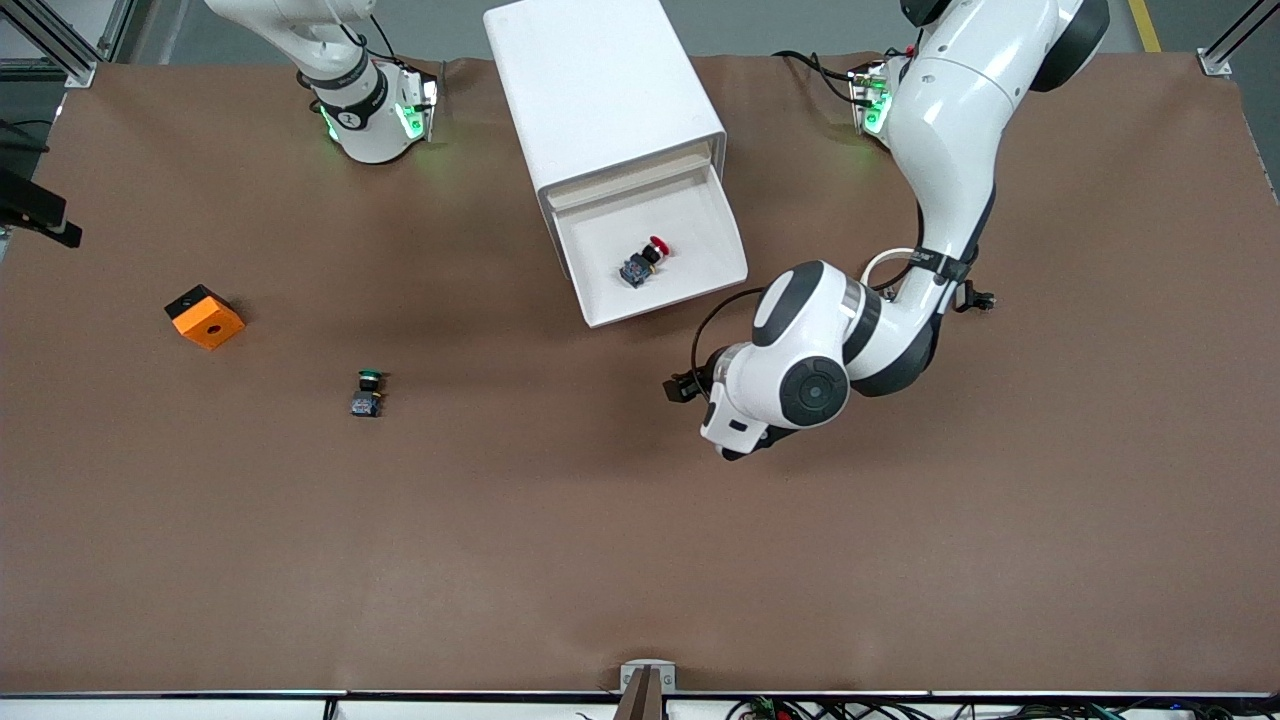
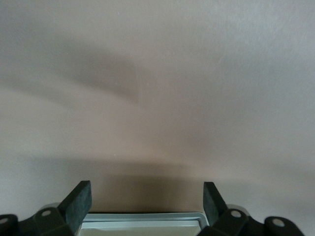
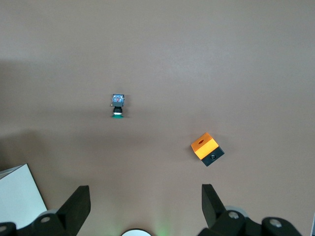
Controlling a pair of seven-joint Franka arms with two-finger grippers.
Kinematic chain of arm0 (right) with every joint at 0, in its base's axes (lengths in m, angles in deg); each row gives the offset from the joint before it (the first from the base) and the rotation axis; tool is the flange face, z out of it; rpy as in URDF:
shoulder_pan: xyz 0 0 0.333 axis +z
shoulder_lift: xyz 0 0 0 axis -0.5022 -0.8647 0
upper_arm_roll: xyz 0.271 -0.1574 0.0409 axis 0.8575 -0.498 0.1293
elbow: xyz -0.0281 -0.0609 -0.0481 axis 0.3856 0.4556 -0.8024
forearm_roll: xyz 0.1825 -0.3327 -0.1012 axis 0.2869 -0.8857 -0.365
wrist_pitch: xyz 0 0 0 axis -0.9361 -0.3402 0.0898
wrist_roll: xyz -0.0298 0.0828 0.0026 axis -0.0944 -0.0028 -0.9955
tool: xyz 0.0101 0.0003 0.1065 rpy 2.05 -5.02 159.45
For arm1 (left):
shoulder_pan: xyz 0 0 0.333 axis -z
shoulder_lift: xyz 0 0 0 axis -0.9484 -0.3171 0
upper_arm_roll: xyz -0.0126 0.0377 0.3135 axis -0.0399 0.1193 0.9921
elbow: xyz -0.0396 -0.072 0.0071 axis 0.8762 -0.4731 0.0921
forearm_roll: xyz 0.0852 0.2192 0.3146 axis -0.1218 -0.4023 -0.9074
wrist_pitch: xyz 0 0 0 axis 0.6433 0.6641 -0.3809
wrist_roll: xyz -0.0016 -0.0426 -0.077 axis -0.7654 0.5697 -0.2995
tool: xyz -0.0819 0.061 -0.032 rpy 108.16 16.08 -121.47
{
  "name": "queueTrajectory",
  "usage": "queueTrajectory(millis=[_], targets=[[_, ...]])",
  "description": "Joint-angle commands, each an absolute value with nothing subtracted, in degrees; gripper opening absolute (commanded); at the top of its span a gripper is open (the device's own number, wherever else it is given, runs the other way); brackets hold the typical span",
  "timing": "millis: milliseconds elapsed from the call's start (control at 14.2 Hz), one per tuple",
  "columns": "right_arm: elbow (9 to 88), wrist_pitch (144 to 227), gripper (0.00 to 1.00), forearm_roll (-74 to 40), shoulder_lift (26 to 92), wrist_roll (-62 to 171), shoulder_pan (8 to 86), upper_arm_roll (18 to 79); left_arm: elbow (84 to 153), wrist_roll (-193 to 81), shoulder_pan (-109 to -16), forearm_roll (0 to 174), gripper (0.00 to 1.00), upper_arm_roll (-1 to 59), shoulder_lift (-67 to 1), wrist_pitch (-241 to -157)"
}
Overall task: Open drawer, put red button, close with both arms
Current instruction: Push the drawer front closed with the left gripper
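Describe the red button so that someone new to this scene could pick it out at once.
Find the white cabinet at the robots' edge of the brown table; its drawer stands pulled open toward the camera. The red button lies inside on the tray floor. Its cap is red; the green-capped twin sits out on the table.

A robotics lab or test cell is showing here rather than a home or shop. Two glossy white jointed robot arms (image 1: 930, 160) are standing bolted along one edge of a wide table covered in plain brown matting (image 1: 640, 540), green status lights glowing at their bases. Silver aluminium framing posts (image 1: 60, 45) are rising at the corners, bundled black cables (image 1: 800, 708) are lying along the table edge nearest the front camera, and grey industrial flooring with a yellow line (image 1: 1145, 25) is showing past it.
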State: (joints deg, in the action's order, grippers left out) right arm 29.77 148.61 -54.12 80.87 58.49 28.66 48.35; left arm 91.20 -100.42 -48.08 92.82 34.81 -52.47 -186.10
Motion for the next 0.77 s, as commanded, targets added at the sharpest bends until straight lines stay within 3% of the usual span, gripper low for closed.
queueTrajectory(millis=[0, 704], targets=[[33.1, 149.3, 1.00, -54.1, 82.7, 57.2, 28.2, 48.9, 93.7, -100.0, -47.0, 91.5, 1.00, 33.7, -51.3, -187.2], [43.2, 154.9, 1.00, -54.2, 90.6, 53.4, 30.3, 49.0, 96.4, -101.4, -47.0, 91.7, 1.00, 27.4, -51.3, -184.9]])
